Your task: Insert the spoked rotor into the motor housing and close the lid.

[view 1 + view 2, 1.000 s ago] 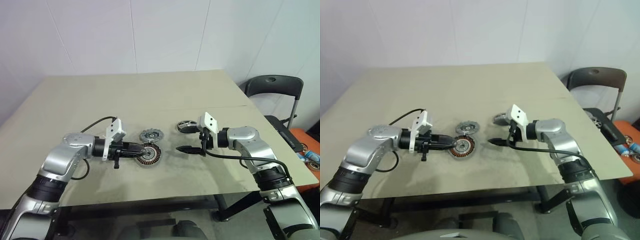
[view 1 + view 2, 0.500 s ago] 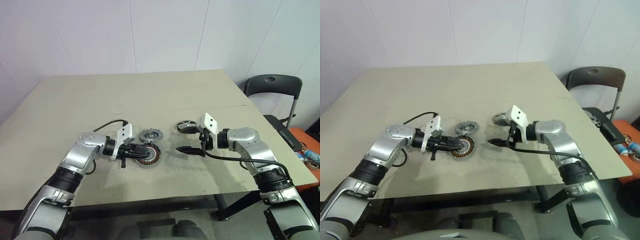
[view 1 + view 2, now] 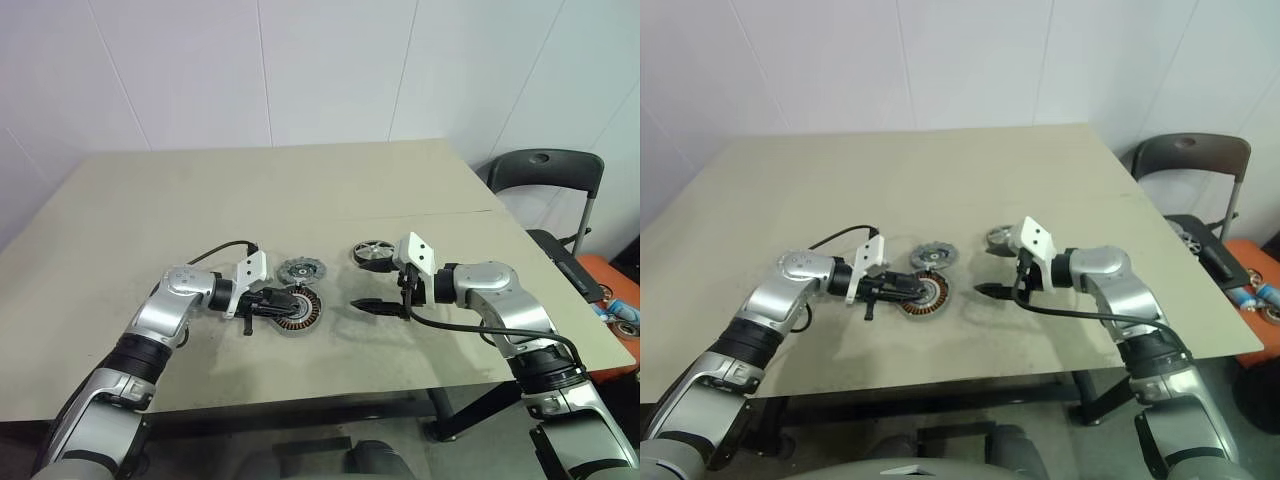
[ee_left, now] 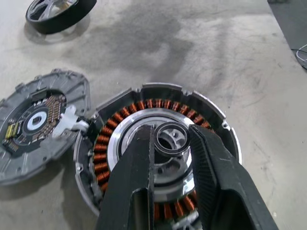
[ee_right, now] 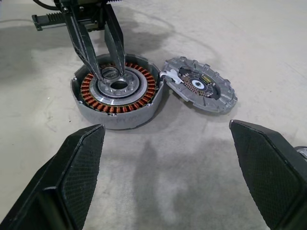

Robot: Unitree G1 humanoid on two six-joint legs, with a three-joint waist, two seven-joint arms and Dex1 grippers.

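The motor housing (image 3: 297,311), a silver rim around copper coils, lies on the table before me. My left gripper (image 4: 171,132) reaches in from the left and is shut on a small metal ring (image 4: 171,144), held right over the housing's central hub. Just behind the housing, touching its edge, lies the grey notched lid (image 3: 303,269). The spoked rotor (image 3: 374,252), black-rimmed, rests flat further right. My right gripper (image 3: 361,303) hovers open and empty to the right of the housing, in front of the rotor, pointing towards it.
A tan table (image 3: 300,190) carries everything, with bare surface all around the parts. Beyond its right edge stand a dark chair (image 3: 546,174) and an orange box (image 3: 618,290) with small items.
My left arm has sunk a little and drawn its elbow in, the ring still pinched over the housing's hub. The right arm has kept still.
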